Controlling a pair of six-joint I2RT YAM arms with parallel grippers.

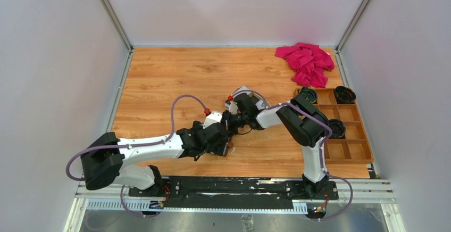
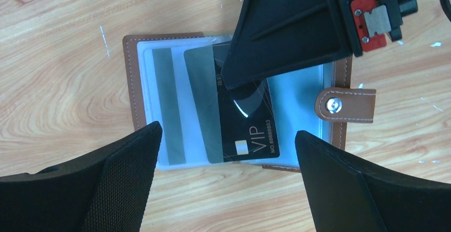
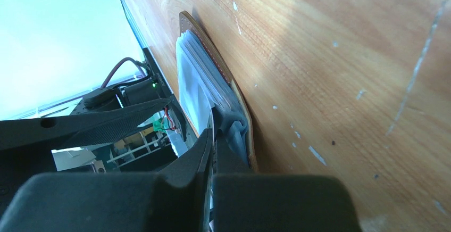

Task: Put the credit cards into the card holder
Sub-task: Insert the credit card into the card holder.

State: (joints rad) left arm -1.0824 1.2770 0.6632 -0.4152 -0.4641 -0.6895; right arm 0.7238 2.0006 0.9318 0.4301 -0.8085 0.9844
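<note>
The card holder (image 2: pixel 131 83) lies open on the wooden table, brown leather with clear sleeves and a snap tab (image 2: pixel 344 105) on its right edge. A black credit card (image 2: pixel 250 128) marked VIP sits slanted, partly inside a sleeve. My right gripper (image 2: pixel 230 79) comes in from above and is shut on a clear sleeve's edge; a thin edge shows between its fingers (image 3: pixel 214 123). A white card with a grey stripe (image 2: pixel 169 104) rests in the left sleeve. My left gripper (image 2: pixel 228 132) hovers open over the holder's near edge, touching nothing. In the top view both grippers (image 1: pixel 228 136) meet over the holder.
A pink cloth (image 1: pixel 306 61) lies at the back right. A wooden compartment box (image 1: pixel 345 136) with black round lids (image 1: pixel 344 94) stands along the right edge. Grey walls close off both sides and the back.
</note>
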